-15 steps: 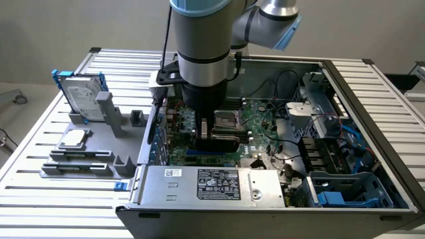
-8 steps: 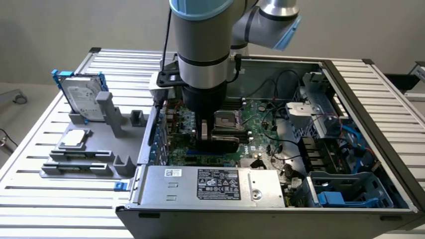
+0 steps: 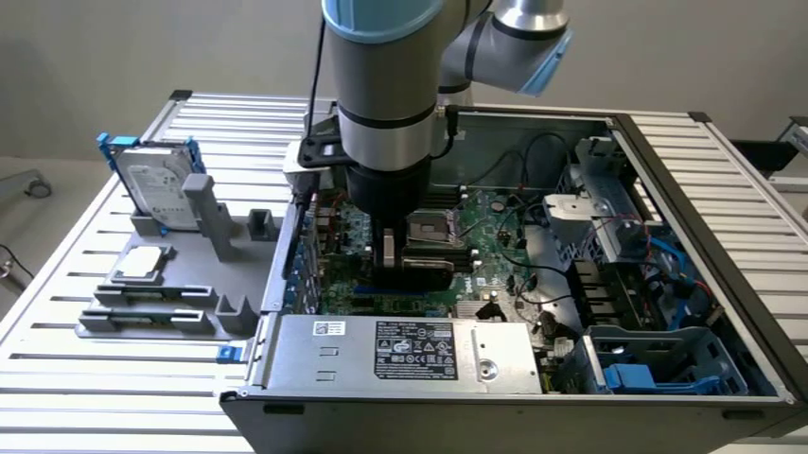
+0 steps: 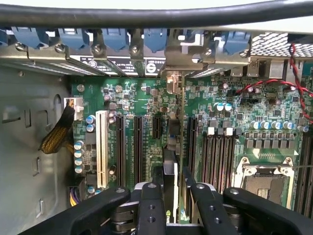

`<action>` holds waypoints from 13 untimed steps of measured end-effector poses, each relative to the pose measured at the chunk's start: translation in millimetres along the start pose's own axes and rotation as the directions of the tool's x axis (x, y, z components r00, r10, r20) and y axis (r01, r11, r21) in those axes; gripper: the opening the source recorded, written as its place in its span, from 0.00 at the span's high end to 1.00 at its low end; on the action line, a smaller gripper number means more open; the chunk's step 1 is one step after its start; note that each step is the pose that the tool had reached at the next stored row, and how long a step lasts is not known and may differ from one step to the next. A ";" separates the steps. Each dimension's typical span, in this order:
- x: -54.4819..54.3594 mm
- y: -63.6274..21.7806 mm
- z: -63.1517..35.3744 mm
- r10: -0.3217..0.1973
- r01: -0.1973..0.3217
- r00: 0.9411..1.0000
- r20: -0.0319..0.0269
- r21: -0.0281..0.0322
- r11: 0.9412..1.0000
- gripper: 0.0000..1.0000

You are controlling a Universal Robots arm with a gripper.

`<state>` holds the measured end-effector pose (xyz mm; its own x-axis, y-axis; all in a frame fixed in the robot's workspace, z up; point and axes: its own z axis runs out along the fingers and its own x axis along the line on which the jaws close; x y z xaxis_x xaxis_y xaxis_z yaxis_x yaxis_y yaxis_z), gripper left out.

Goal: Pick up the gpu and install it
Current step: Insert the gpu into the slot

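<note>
Your black claw clamps the thin green-backed gpu card over the green motherboard; seating seems unfinished.

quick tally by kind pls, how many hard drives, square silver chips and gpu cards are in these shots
hard drive: 1, upright in the grey rack
square silver chip: 1, flat on the grey rack
gpu card: 1, inside the open case
total: 3
</note>
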<state>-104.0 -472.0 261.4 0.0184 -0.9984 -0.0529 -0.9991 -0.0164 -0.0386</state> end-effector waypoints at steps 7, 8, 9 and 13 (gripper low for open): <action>0.0 0.5 0.4 -0.006 0.006 1.000 0.001 -0.003 1.000 0.74; 0.0 0.5 0.5 -0.007 0.007 1.000 0.001 -0.004 1.000 0.74; -0.1 0.5 0.6 -0.007 0.007 1.000 0.001 -0.005 1.000 0.74; -0.5 0.5 0.4 -0.009 0.009 1.000 0.002 -0.008 1.000 0.74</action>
<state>-104.5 -471.5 260.9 0.0276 -0.9981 -0.0542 -0.9992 -0.0260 -0.0308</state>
